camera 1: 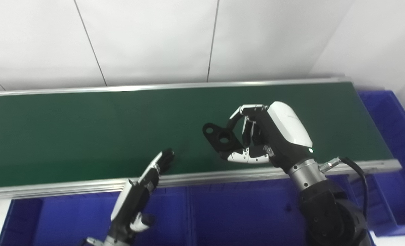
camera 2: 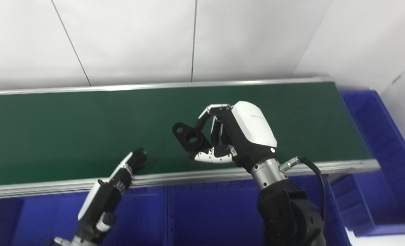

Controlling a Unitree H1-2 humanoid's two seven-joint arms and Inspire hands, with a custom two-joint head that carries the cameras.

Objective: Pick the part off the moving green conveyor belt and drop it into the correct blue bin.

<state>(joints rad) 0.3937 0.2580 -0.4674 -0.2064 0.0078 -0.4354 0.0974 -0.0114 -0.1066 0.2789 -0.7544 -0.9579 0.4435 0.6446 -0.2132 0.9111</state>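
Over the matte green conveyor belt (camera 1: 86, 133) | right hand (camera 1: 274, 136), glossy white shell, pinches a flat black bracket part (camera 1: 220, 136) with two round holes, held above the belt | left hand (camera 1: 144, 191) spread, holding nothing, fingertips at the near aluminium rail (camera 1: 223, 176) | smooth blue plastic bins (camera 1: 240, 215) below and at the belt's right end.

Belt (camera 1: 86, 130) cut off at left edge; bins (camera 1: 240, 215) cropped along bottom and right edges; part (camera 1: 221, 136) partly hidden behind fingers (camera 1: 243, 157).
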